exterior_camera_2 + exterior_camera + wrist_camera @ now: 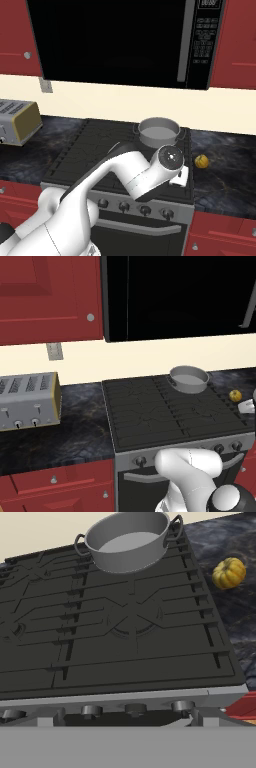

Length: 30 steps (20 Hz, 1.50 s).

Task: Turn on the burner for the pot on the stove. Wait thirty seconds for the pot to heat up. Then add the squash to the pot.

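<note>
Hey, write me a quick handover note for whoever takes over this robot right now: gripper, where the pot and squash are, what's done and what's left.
Gripper: open and holding nothing, raised above cooktop height at the stove's front right, pointing down.
Pot: on the back right burner, nothing but its pale base visible inside.
Squash: on the dark counter right of the stove, level with the cooktop's middle, apart from the pot.
Done: arm brought near the stove front. No flame visible under the pot.
Left: turn the pot's burner knob, wait thirty seconds, then pick up the squash and put it in the pot.
</note>
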Tool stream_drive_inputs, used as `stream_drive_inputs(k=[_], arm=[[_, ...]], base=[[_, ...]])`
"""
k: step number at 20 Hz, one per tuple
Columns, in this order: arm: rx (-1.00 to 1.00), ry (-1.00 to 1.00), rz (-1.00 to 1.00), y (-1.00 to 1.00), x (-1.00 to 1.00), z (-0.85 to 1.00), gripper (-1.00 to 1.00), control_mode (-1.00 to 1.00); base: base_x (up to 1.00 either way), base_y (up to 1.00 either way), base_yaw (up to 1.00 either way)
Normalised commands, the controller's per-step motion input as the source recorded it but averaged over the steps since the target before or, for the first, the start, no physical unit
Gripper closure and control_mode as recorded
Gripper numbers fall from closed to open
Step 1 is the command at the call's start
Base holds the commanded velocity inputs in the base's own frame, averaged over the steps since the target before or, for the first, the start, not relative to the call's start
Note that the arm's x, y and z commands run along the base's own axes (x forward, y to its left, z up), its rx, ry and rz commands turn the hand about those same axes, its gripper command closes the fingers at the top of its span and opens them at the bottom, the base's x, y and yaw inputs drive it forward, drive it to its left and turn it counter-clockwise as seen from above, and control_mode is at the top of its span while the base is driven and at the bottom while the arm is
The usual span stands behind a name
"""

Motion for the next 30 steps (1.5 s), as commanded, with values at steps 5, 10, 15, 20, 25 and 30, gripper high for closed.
stream_drive_inputs(k=[5, 10, 15, 20, 25, 30], arm=[[0.0, 0.0, 0.0, 0.0, 0.0, 0.0, -1.0, -1.0], [0.0, 0.0, 0.0, 0.0, 0.0, 0.0, -1.0, -1.0], [0.0, 0.0, 0.0, 0.0, 0.0, 0.0, -1.0, -1.0], [0.0, 0.0, 0.0, 0.0, 0.0, 0.0, -1.0, -1.0], [0.0, 0.0, 0.0, 0.0, 0.0, 0.0, -1.0, -1.0], [0.0, 0.0, 0.0, 0.0, 0.0, 0.0, -1.0, -1.0]], base=[[0.0, 0.0, 0.0], [0.0, 0.0, 0.0], [0.0, 0.0, 0.0], [0.0, 0.0, 0.0], [0.0, 0.0, 0.0], [0.0, 0.0, 0.0]])
